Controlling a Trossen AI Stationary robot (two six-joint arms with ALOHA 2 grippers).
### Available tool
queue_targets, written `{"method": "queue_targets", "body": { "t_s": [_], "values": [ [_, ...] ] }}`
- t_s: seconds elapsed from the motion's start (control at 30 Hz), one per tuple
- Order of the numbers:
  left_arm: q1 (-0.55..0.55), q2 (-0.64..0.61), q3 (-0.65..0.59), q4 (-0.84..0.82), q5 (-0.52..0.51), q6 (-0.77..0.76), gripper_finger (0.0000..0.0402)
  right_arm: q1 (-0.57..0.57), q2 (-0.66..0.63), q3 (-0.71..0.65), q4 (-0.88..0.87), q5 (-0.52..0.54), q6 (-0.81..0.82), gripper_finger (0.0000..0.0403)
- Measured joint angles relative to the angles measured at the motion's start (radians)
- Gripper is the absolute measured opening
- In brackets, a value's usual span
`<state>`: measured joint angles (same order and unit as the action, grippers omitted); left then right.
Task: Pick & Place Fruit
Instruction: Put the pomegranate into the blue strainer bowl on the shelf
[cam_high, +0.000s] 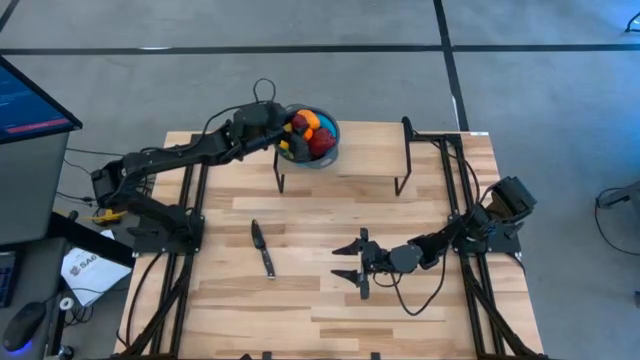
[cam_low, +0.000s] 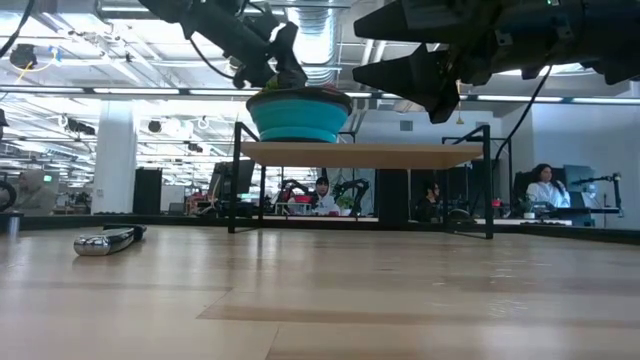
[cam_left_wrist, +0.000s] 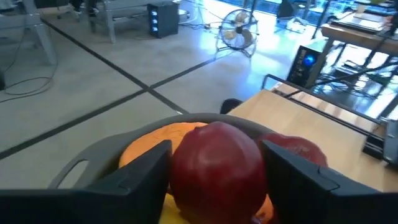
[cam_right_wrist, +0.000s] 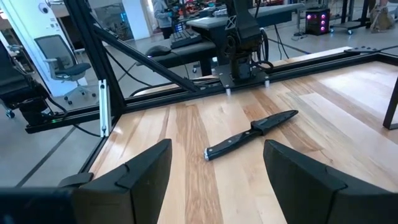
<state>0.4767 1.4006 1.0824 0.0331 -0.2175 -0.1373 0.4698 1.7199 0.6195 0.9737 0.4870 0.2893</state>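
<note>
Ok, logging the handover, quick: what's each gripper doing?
Left gripper: fingers around a round red toy fruit over the blue bowl; grip unclear.
Right gripper: open, empty.

Black-handled knife (cam_high: 262, 247) flat on the table (cam_high: 300, 300), ahead of my right claw and well apart from it. Blue bowl (cam_high: 325, 155) on the raised wooden shelf (cam_high: 370, 150), directly beneath my left claw. Monitor (cam_high: 30, 100) beyond the table's left edge. People seated at desks (cam_low: 545, 185) far behind.
</note>
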Motion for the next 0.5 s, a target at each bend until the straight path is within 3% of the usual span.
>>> {"method": "queue_targets", "body": {
  "t_s": [0.27, 0.5],
  "values": [
    [0.0, 0.001, 0.0, 0.009, 0.039, 0.002, 0.029, 0.0, 0.0, 0.0, 0.0, 0.0, 0.0, 0.0248],
    [0.0, -0.013, -0.002, 0.053, 0.041, 0.003, 0.031, 0.0, 0.0, 0.0, 0.0, 0.0, 0.0, 0.0248]
  ]
}}
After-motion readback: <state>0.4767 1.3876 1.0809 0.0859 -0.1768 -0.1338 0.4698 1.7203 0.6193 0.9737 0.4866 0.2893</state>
